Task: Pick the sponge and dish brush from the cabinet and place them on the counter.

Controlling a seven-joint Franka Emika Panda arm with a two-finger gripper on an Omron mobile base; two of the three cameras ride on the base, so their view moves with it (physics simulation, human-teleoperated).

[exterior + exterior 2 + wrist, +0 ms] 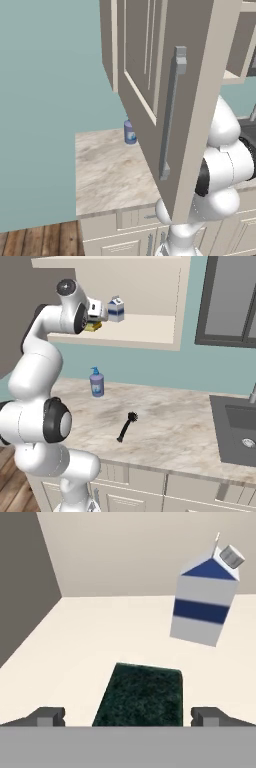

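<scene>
Sponge (140,694), a flat rectangle with a coarse dark-green scouring face, lies on the smooth cream shelf of the open cabinet (145,331), between the spread fingertips (47,716) of the end effector (128,717), which stands fully open and holds nothing; a blue-and-white gabled carton (205,597) with a grey cap stands just beyond it. Slender and black with a round bristle head, the dish brush (126,426) lies on the marbled stone worktop (170,426), near a blue soap bottle (96,383). Bent at its dark elbow, the white arm reaches up into the cabinet.
</scene>
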